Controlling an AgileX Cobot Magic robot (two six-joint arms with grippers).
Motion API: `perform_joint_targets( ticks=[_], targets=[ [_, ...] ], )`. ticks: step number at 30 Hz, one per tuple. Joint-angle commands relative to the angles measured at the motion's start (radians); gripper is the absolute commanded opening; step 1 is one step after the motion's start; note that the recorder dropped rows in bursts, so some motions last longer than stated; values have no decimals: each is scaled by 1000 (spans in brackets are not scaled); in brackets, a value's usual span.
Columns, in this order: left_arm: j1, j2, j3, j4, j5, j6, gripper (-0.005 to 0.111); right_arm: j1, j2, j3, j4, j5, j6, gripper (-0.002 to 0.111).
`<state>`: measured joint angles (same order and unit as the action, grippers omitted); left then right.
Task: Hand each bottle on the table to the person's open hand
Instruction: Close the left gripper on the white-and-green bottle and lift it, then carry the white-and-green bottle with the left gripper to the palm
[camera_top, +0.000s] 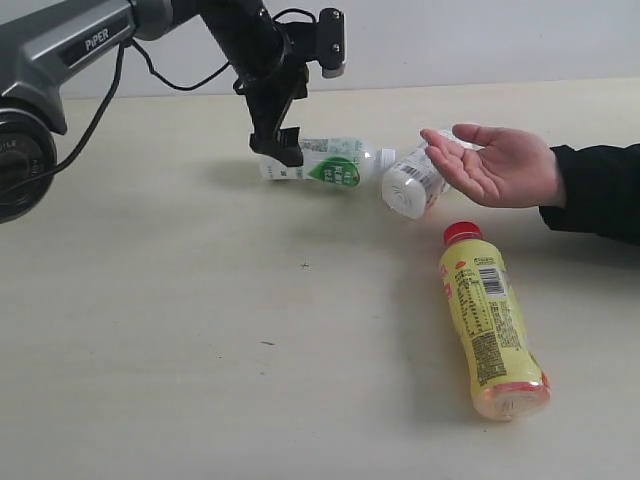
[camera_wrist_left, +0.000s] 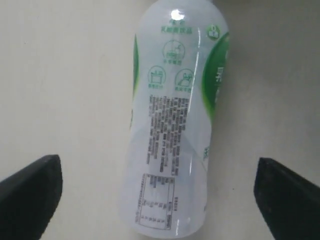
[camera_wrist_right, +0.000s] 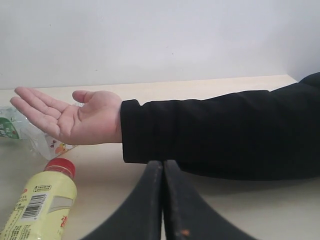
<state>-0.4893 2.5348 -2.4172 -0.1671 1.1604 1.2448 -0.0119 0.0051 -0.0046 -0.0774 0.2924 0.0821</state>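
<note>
Where beige desk (camera_top: 200, 380) meets white wall (camera_top: 480, 40), green-label bottle (camera_top: 325, 160) lies near far edge; left hand (camera_wrist_left: 159, 197) gapes astride it, not touching; right hand (camera_wrist_right: 162, 170) closed, empty.

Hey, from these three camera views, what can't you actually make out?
Clear bottle: label mostly hidden behind the hand, exterior view.
Yellow bottle: base cut off by the right wrist view's edge.
White bottle: print too small to read, left wrist view.
Right claw: outside the exterior view.
</note>
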Motion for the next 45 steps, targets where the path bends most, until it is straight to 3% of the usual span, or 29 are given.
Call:
perform_joint_targets(
  ticks=[1,8,23,25,33,45],
  targets=[
    [-1,29,-6,-15,-38,-8,103,1,-5,5,-1,-10,-2,0],
    [-1,71,-6,-26,-127,-8,103,1,-5,5,-1,-10,-2,0],
    [-1,128,-6,-28,-170,3,103,1,-5,5,-1,-10,-2,0],
    [-1,128,-6,-26,-162,3,94,1,-5,5,-1,-10,-2,0],
    [-1,128,-6,6,-148,-26,-1,1,-5,5,-1,-10,-2,0],
    [33,2,-6,85,-103,-413,0,1,-5,5,-1,-10,-2,0]
  ],
)
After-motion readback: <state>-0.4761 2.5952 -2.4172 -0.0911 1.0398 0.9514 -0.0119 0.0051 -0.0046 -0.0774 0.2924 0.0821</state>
